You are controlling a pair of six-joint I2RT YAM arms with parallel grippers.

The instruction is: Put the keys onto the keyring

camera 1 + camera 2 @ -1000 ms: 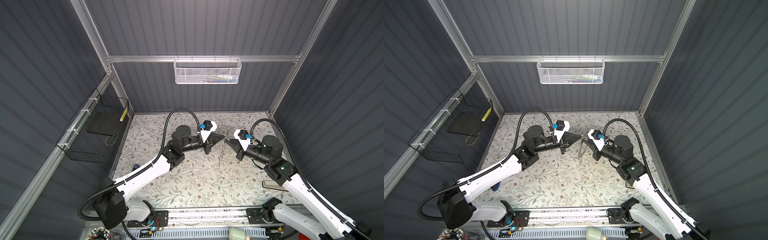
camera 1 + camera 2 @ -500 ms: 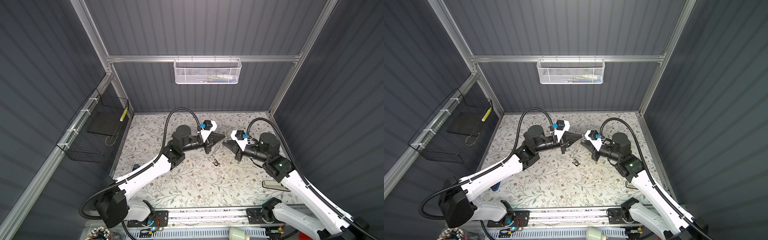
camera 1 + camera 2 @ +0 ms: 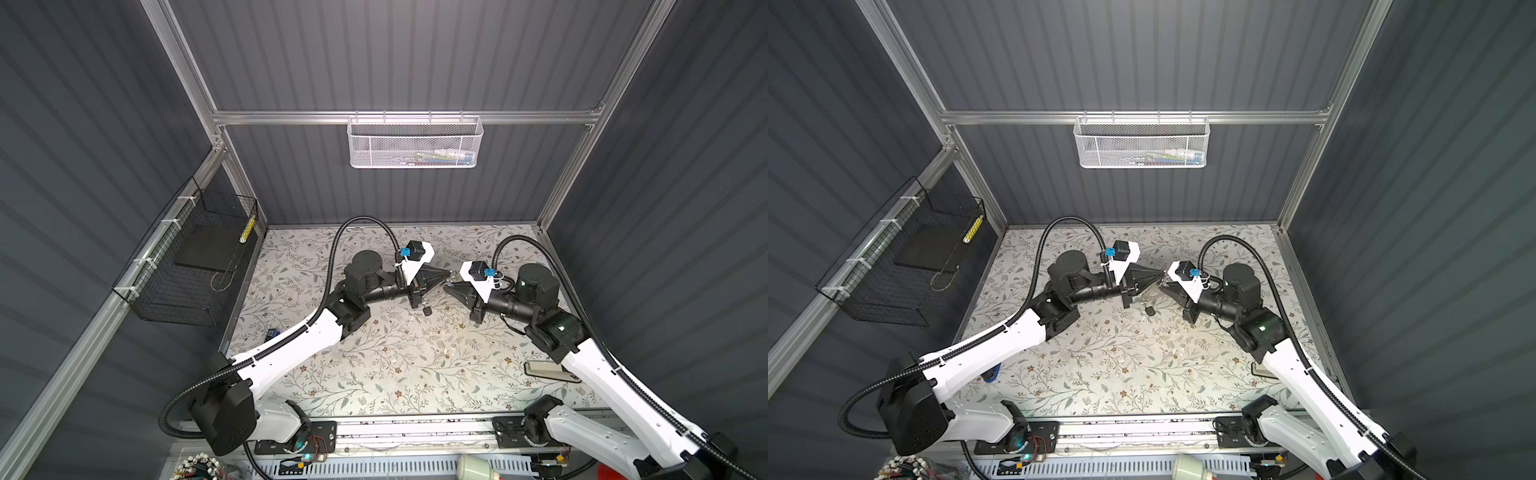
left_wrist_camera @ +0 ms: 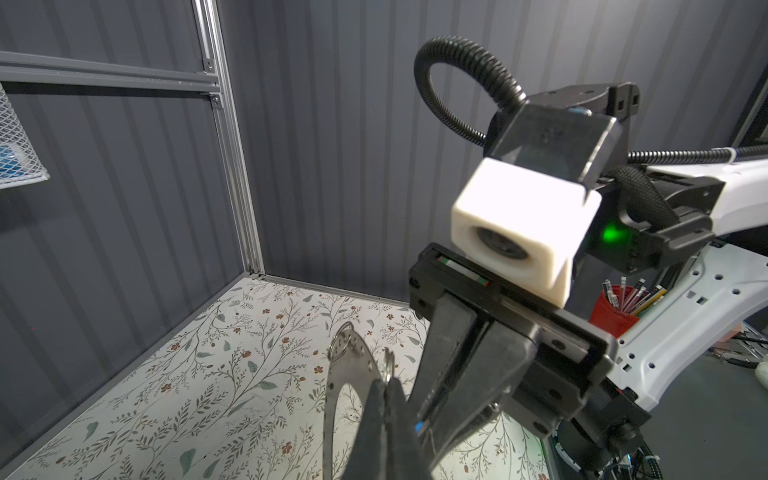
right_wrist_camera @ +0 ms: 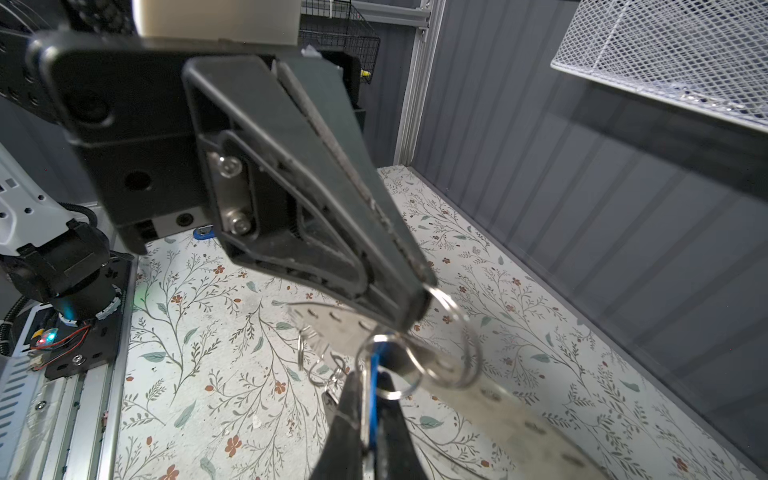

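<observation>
Keyring [image 4: 351, 361] is clamped in the left claw [image 4: 386, 395], and the right claw [image 5: 370, 386] is pinching the tagged key [image 5: 375, 374]. Bad angle and it'll probably twist out.

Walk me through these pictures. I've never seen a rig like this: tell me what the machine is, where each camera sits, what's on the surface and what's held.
The machine is a left arm and a right arm over a flowered table, each ending in a two-fingered gripper. Both top views look down from one overhead camera head; each wrist view comes from a camera on an arm. The left gripper and right gripper meet tip to tip, both shut. In the right wrist view the left one pinches the keyring, a flat holed metal band, and the right one grips the blue-tagged key. A black fob shows just below them; hanging or lying, I cannot tell. A blue block lies by the left arm.
</observation>
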